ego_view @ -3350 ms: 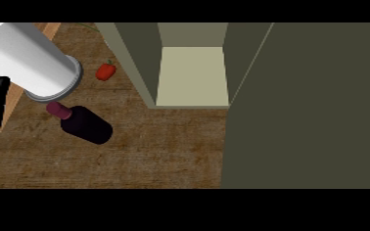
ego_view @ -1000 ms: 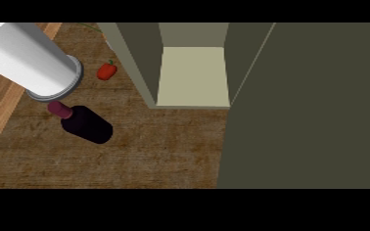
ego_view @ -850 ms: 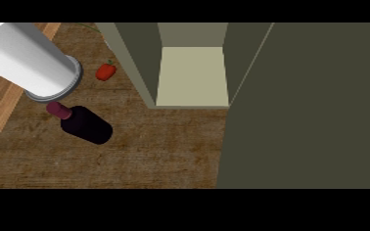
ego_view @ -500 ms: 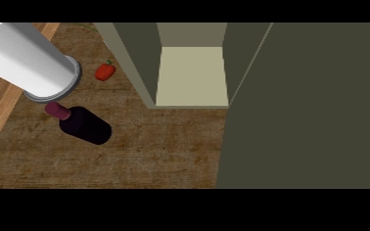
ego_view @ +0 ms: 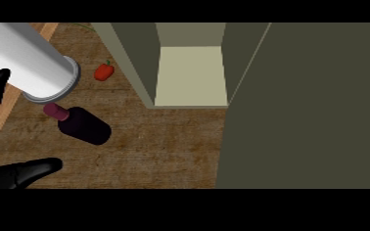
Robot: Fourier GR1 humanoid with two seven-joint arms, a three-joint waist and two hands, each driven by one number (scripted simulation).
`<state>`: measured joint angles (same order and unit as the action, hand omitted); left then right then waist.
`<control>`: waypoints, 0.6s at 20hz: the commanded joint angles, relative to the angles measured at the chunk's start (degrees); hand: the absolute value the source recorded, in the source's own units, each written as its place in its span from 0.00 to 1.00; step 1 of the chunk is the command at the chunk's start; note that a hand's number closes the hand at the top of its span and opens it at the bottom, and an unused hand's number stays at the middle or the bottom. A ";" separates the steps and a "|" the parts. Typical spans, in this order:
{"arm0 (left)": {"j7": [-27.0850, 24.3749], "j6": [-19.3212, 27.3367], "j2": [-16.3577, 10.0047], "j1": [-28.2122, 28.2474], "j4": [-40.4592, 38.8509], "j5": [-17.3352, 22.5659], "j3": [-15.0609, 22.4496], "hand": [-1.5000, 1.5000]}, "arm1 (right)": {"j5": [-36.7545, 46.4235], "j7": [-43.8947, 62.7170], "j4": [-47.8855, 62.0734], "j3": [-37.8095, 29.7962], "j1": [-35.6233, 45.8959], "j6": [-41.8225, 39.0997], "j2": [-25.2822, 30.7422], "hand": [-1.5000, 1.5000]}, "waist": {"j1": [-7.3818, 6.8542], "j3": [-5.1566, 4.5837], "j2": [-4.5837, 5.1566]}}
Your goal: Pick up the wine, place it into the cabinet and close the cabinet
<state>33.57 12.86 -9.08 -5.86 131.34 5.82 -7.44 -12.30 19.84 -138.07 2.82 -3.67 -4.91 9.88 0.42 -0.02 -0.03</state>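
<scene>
Step in hand looked like the reach, pre-grasp: the wine bottle (ego_view: 85,126) lay on its side on the wood counter (ego_view: 160,149), left of the cabinet (ego_view: 136,61) and nearer the viewer than its front edge, w/ the cap end pointing away from the cabinet, untouched by anything. A white cylinder with a grey rim stood further left of the cabinet, just behind the bottle's cap. Only a black bit of the left hand (ego_view: 27,173) showed, well left of the cabinet and low in view, apart from the bottle; can't tell if it was spread or curled. Right hand wasn't in view. The cabinet stood open, pale inner floor (ego_view: 192,76) bare, and its door (ego_view: 296,107) swung out on the cabinet's right side. A small red veg w/ green stem (ego_view: 104,71) sat just left of the cabinet wall. Next move prob. called for bringing the hand over the bottle's body, closing round it, then lifting and carrying it rightward into the opening w/o clipping the left wall; door closing comes last. No label, brand or writing readable on the bottle or cabinet
</scene>
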 commanded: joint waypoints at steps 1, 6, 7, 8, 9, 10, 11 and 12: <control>-5.41 -0.79 1.05 1.39 -6.35 0.17 -2.38 0.00 | -8.16 -1.53 -2.37 -5.52 -3.54 -4.02 1.27 0.00 | 0.00 0.03 0.02; -17.31 -2.66 3.78 8.46 -11.21 -0.29 -4.43 0.00 | -6.69 1.09 -7.24 -2.74 -5.66 -3.74 -0.45 0.00 | -0.03 -0.02 -0.07; -16.73 -1.84 3.51 5.01 -14.29 -1.61 -3.63 0.00 | -5.42 -2.28 -1.82 -2.25 -4.04 -4.71 -1.58 0.00 | -0.11 0.01 0.03; -19.23 -2.03 3.85 4.87 -17.05 -2.35 -3.48 0.00 | -8.42 -0.29 -3.63 -4.13 -3.44 -4.82 -0.60 0.00 | 0.05 0.00 0.04; -24.11 -4.13 4.53 8.36 -18.82 -0.06 -5.10 0.00 | -9.16 0.78 -4.79 -5.30 -4.74 -5.71 0.43 0.00 | 0.01 -0.02 0.00; -20.75 -2.71 4.23 7.35 -16.64 -0.82 -4.85 0.00 | -9.77 -1.90 -5.01 -6.22 -7.79 -6.82 -0.76 0.00 | 0.06 0.03 -0.06; -22.12 -4.72 2.26 7.59 -18.22 1.63 -7.90 0.00 | -10.14 2.68 -7.54 -6.18 -4.71 -5.61 0.60 0.00 | -0.08 -0.01 -0.06; -23.49 -6.52 1.66 7.50 -20.58 4.00 -9.29 0.00 | -10.96 2.06 -4.08 -7.02 -2.04 -5.55 0.44 0.00 | -0.25 -0.02 0.00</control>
<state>14.27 9.20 -6.19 0.90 115.59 6.40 -13.07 -13.97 18.19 -137.85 -1.70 -6.42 -10.42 9.75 0.35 -0.02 -0.05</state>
